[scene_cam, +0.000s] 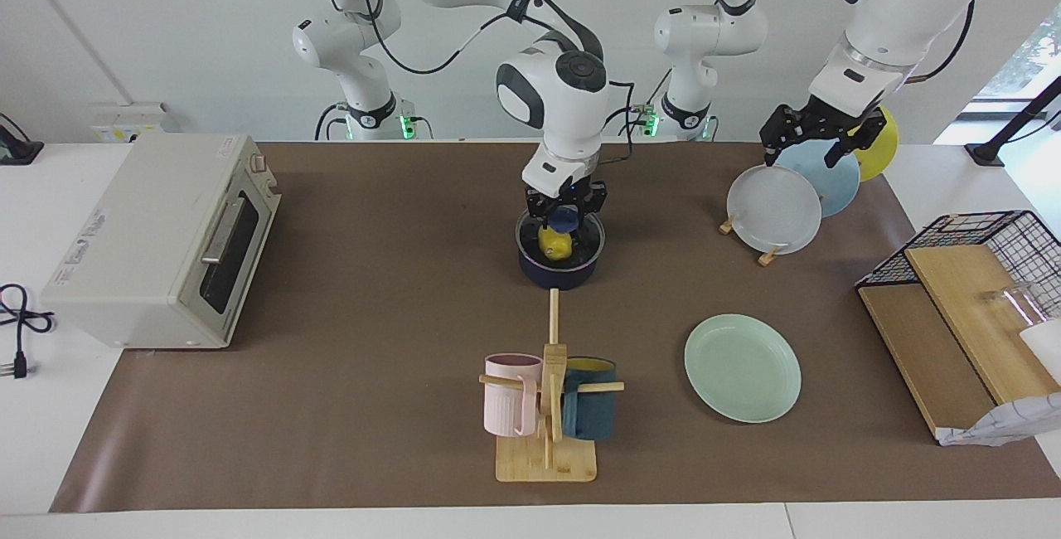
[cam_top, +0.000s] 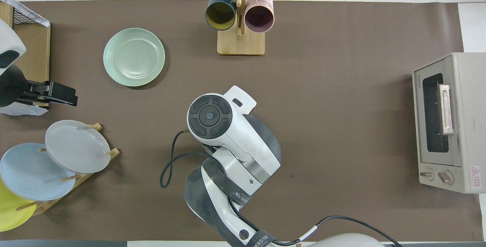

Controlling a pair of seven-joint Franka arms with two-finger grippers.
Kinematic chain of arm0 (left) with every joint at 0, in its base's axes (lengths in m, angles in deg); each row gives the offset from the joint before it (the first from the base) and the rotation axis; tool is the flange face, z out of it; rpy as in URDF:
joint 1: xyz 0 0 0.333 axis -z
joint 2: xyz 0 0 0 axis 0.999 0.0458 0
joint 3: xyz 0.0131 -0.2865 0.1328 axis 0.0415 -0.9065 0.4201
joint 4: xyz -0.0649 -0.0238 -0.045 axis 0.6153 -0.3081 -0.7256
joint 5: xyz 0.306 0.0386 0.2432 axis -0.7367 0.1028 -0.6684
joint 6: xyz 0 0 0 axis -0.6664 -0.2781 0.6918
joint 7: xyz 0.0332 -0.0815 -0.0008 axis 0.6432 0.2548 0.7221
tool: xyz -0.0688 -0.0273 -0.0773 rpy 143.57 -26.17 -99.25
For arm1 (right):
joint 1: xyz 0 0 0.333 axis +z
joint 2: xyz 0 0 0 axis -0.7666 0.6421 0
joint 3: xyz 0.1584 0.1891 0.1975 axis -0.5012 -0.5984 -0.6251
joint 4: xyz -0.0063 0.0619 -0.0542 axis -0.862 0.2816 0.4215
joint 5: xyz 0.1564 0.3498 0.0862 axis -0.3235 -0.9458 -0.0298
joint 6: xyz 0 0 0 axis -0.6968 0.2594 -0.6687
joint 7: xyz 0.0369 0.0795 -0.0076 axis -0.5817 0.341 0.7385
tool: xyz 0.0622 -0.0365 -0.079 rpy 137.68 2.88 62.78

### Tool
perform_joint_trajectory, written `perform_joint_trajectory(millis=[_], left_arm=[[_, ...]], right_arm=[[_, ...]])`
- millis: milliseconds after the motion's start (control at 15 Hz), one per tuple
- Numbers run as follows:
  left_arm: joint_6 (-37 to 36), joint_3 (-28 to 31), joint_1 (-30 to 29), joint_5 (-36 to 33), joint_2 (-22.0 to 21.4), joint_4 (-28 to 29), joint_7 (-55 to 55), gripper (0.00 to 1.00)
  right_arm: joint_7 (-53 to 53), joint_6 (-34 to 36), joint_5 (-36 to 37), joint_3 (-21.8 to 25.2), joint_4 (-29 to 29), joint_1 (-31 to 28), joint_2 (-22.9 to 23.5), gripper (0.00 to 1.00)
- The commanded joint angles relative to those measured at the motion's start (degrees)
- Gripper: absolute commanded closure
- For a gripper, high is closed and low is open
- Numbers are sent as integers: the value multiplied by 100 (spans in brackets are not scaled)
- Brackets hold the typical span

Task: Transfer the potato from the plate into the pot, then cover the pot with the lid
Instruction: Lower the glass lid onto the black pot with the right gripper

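Observation:
The dark navy pot (scene_cam: pixel 560 267) stands mid-table on the side near the robots. The yellow potato (scene_cam: pixel 554 245) lies inside it. The glass lid (scene_cam: pixel 590 238) rests on the pot's rim. My right gripper (scene_cam: pixel 566 209) reaches straight down onto the lid's blue knob (scene_cam: pixel 566 219) and is shut on it. In the overhead view the right arm (cam_top: pixel 228 136) hides the pot, the lid and the potato. The mint-green plate (scene_cam: pixel 742 367) (cam_top: pixel 133 57) lies bare toward the left arm's end. My left gripper (scene_cam: pixel 802 148) (cam_top: pixel 72 98) hangs open and holds nothing above the plate rack.
A rack (scene_cam: pixel 775 209) with white, light blue and yellow plates stands near the left arm's base. A toaster oven (scene_cam: pixel 162 240) sits at the right arm's end. A mug tree (scene_cam: pixel 547 406) stands farther from the robots than the pot. A wire basket with wooden boards (scene_cam: pixel 970 290) lies at the left arm's end.

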Motion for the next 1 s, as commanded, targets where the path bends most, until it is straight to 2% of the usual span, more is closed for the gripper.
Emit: perform_joint_trajectory(millis=[0, 467, 733, 933], left_arm=[[43, -38, -85, 23, -145, 152, -27, 0], [42, -21, -85, 58, -145, 144, 114, 0], [51, -21, -77, 49, -154, 170, 122, 0], [69, -21, -77, 49, -154, 187, 87, 0]], right_arm=[[-93, -102, 107, -5, 98, -66, -66, 0], [-23, 99, 125, 48, 54, -241, -303, 0], [327, 547, 125, 39, 54, -732, -724, 0], [994, 1047, 116, 39, 45, -1408, -1102, 0]])
